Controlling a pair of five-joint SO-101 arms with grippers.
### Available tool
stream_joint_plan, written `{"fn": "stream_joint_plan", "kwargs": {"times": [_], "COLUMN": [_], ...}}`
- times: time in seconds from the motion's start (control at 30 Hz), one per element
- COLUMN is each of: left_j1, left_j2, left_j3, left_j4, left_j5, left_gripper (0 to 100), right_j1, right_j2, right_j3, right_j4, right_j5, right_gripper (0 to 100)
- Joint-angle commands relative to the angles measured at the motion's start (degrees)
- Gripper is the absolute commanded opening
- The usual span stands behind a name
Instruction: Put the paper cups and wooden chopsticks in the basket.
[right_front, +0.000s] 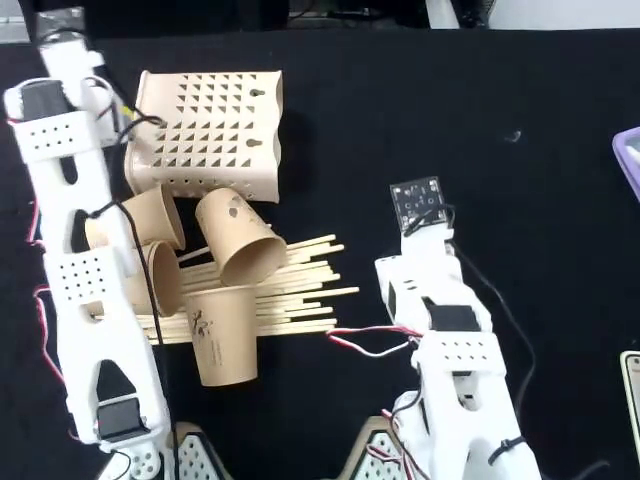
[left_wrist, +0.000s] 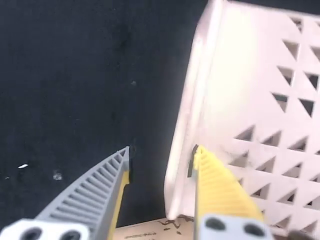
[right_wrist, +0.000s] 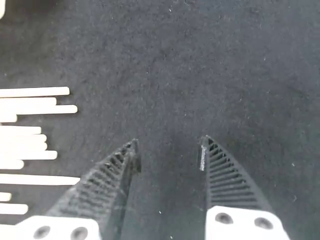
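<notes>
High view: four cups (right_front: 222, 335), one basket (right_front: 215, 135)

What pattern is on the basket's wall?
The basket has rows of triangular holes, clearest in the high view.

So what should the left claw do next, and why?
Probably close the left claw on the rim of the beige perforated plastic basket. Its open fingers sit either side of that rim, and the basket seems to lie on its side, so it likely needs standing up first.
</notes>
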Motion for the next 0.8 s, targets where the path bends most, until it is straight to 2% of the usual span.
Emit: {"fn": "stream_joint_plan", "kwargs": {"times": [0.0, 0.13, 0.47, 0.77], "left_j1": [1.71, 0.84, -6.73, -7.25], "left_j2": [-2.20, 1.85, 8.44, 9.49], "left_j3": [1.98, 2.24, 2.24, 1.36], "left_j4": [0.18, -0.88, -3.52, -3.52], "left_j5": [0.00, -0.09, -0.09, -0.09], "left_gripper": [21, 21, 21, 21], "right_j1": [-0.70, -0.70, -0.70, -0.70], "right_j2": [-1.45, -1.45, -1.45, -1.45], "right_j3": [-0.31, -0.31, 0.22, 0.31], "right_j4": [-1.23, -1.14, -1.49, -1.49], "right_j5": [-0.09, -0.09, -0.09, -0.09], "right_gripper": [19.4, 19.4, 19.4, 19.4]}}
